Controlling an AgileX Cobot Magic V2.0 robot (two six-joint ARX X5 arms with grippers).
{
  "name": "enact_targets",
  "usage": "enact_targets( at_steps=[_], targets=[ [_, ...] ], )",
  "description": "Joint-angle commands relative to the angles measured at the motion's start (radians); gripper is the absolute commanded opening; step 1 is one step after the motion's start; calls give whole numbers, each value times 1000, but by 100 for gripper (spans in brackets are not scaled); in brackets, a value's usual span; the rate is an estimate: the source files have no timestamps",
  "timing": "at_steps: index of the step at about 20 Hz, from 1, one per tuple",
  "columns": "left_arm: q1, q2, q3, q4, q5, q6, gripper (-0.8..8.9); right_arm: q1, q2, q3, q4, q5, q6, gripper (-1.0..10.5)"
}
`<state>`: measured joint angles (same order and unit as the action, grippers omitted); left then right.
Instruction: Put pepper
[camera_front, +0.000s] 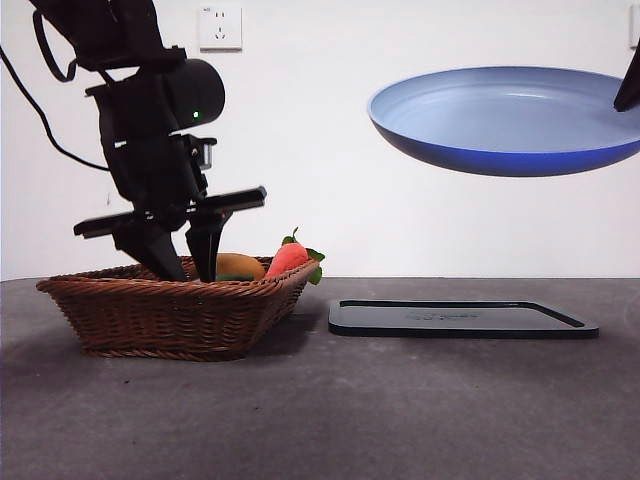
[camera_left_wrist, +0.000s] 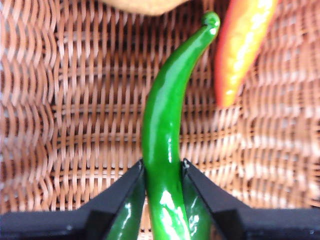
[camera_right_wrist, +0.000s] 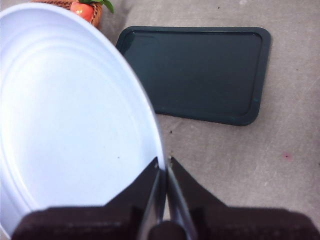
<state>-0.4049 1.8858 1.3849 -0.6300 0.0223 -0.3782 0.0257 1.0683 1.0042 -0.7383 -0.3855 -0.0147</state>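
Observation:
The glossy green pepper (camera_left_wrist: 162, 130) is held above the woven floor of the wicker basket (camera_front: 170, 305). My left gripper (camera_left_wrist: 163, 175) reaches down into the basket in the front view (camera_front: 185, 265), and its jaws are closed on the pepper's thicker end. The pepper is partly hidden behind the basket wall in the front view. My right gripper (camera_right_wrist: 164, 167) is shut on the rim of a blue plate (camera_front: 505, 115) and holds it in the air above the black tray (camera_front: 460, 318).
A red-orange vegetable with green leaves (camera_front: 290, 257) and a yellow-brown lump (camera_front: 238, 266) lie in the basket beside the pepper. The black tray (camera_right_wrist: 200, 70) lies flat on the grey table to the right of the basket.

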Motion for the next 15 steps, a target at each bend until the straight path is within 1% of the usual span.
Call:
enact_targets(
  at_steps=[1, 4, 5, 7, 8, 9, 10, 12, 15],
  targets=[
    [-7, -28, 35, 1, 10, 4, 72, 2, 5, 15, 16, -6, 6, 4],
    [-7, -87, 39, 2, 13, 4, 72, 2, 7, 15, 16, -6, 6, 4],
    [-10, -111, 40, 1, 29, 5, 72, 2, 13, 15, 16, -6, 7, 4],
    [-16, -162, 40, 4, 99, 6, 72, 2, 35, 15, 16, -6, 20, 4],
    [-23, -192, 40, 11, 156, 8, 72, 3, 58, 15, 15, -7, 27, 3],
    [-32, -216, 40, 14, 191, 8, 72, 4, 80, 15, 15, -8, 34, 4],
    [-49, -241, 40, 16, 222, 12, 72, 10, 109, 15, 16, -9, 49, 3],
    [-95, -279, 40, 23, 249, 12, 72, 36, 171, 15, 24, -9, 72, 3],
    [-195, -282, 40, 24, 245, 27, 73, 90, 265, 15, 57, -10, 117, 3]
  ],
)
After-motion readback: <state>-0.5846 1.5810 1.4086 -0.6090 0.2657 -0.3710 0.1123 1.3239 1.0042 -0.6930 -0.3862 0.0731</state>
